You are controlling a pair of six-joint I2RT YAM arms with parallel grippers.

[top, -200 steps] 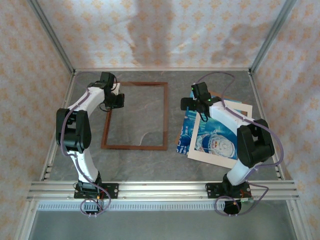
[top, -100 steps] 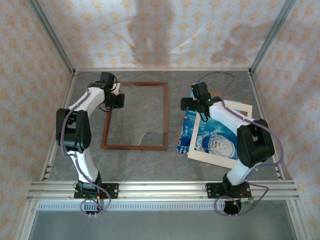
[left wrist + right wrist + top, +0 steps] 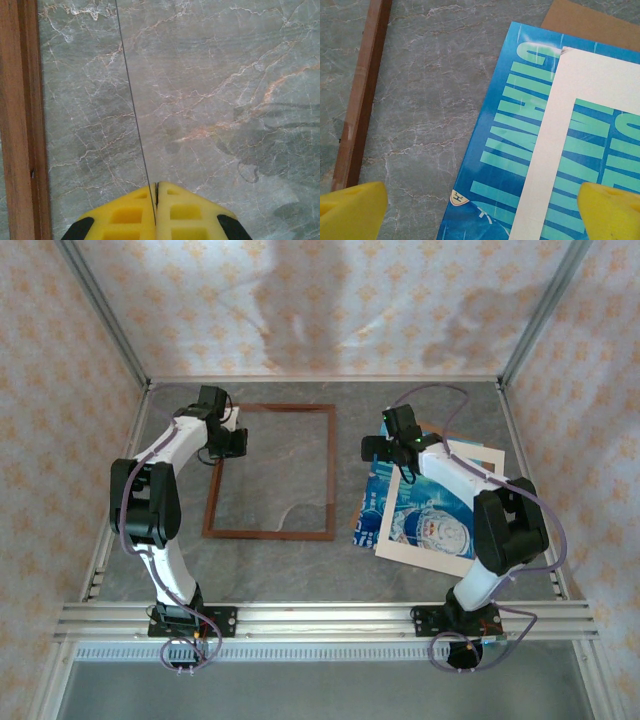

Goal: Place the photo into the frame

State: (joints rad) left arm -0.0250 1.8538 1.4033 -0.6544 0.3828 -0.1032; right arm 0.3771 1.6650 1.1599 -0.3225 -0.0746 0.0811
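The frame, thin reddish-brown wood, lies flat on the table at centre left; one of its bars runs down the left of the left wrist view. My left gripper sits at the frame's upper left, its yellow jaws shut on the thin edge of a clear pane. The blue photo lies to the right of the frame, partly under a cream mat. My right gripper hovers open over the photo's far left corner, nothing between its fingers.
The cream mat covers most of the photo, its window showing the print. Brown cardboard pokes out beyond the photo's far edge. The frame's right bar lies left of the photo, bare marble between them. Patterned walls and metal posts enclose the table.
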